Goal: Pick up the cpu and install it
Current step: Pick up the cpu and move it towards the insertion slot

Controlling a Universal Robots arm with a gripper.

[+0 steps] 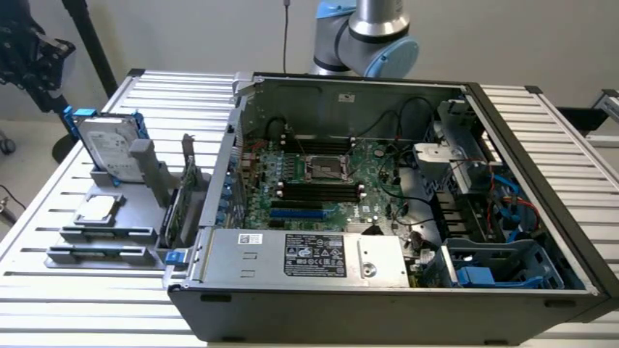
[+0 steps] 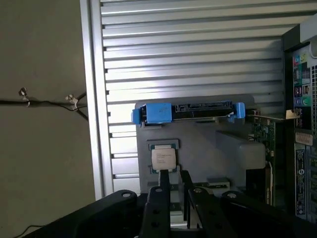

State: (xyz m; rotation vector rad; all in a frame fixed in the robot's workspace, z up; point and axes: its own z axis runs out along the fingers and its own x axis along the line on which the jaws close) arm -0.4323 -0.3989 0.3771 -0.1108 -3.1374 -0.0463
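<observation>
Closest to my wrist camera, the black jaws stand slightly apart, with a narrow gap between them and nothing gripped. Just past their tips I see the cpu lying flat, silver top up, in a recess of the grey holder. Beyond it the hard drive stands on edge in its blue frame. On the exterior view, that holder sits on the slatted tabletop, at the exterior view's left of the open computer case. Inside the case, the socket on the motherboard looks dark within its metal frame. My gripper is at the exterior view's far left, beyond the holder.
</observation>
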